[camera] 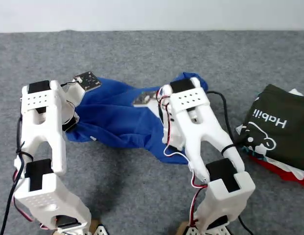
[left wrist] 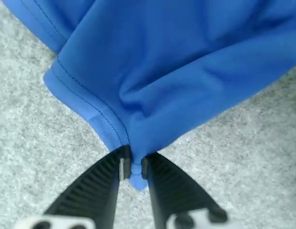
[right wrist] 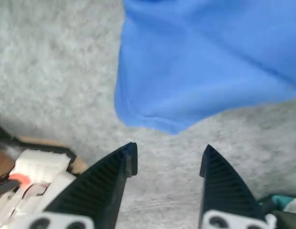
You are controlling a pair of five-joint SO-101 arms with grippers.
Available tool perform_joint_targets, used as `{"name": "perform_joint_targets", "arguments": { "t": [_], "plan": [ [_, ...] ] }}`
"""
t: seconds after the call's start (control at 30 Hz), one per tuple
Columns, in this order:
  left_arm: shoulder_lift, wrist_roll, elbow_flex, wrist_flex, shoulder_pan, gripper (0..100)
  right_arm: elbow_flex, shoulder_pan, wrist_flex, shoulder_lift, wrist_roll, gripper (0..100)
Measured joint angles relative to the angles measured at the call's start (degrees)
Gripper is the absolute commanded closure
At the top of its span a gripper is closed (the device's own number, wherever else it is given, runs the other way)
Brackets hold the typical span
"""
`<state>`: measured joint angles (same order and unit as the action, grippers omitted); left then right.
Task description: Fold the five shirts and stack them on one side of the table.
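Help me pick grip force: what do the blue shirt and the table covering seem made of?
Blue shirt: smooth, slightly sheeny knit, probably synthetic; soft folds, stitched hem. Table covering: grey matte felt or short carpet, judging by its fuzzy nap.

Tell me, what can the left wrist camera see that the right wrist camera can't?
Left wrist view: the left end effector shut on a hem corner of the blue shirt. Right wrist view: the right end effector open over the grey table, not touching the shirt. Both: blue shirt on grey table.
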<state>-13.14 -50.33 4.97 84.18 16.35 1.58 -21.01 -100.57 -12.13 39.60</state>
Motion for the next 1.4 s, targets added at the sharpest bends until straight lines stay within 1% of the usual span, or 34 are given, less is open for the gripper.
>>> {"name": "perform_joint_targets", "arguments": {
  "t": [0.3, 0.53, 0.63, 0.73, 0.8, 0.97, 1.0, 1.2, 1.4],
  "plan": [
    [0.00, 0.00, 0.00, 0.00, 0.00, 99, 5.54, 0.09, 1.67, 0.00, -0.09, 77.5],
    [0.00, 0.00, 0.00, 0.00, 0.00, 99, 14.95, 0.18, 11.78, -0.62, -0.09, 77.5],
    [0.00, 0.00, 0.00, 0.00, 0.00, 99, 15.12, 0.00, 15.91, -3.25, -0.09, 77.8],
    [0.00, 0.00, 0.00, 0.00, 0.00, 99, 14.86, 0.26, 17.58, -5.71, -0.18, 77.9],
    [0.00, 0.00, 0.00, 0.00, 0.00, 99, 12.48, 0.44, 17.58, -8.35, -0.97, 79.3],
    [0.00, 0.00, 0.00, 0.00, 0.00, 99, 6.42, 1.41, 16.97, -13.80, -1.58, 97.6],
    [0.00, 0.00, 0.00, 0.00, 0.00, 99, 5.27, 1.49, 16.35, -14.59, -1.58, 99.3],
    [0.00, 0.00, 0.00, 0.00, 0.00, 99, 0.00, 1.93, 12.31, -18.29, -1.14, 98.7],
    [0.00, 0.00, -1.32, 0.44, 0.00, 99, -9.93, 3.78, 4.40, -18.29, 0.53, 98.7]
  ]
}}
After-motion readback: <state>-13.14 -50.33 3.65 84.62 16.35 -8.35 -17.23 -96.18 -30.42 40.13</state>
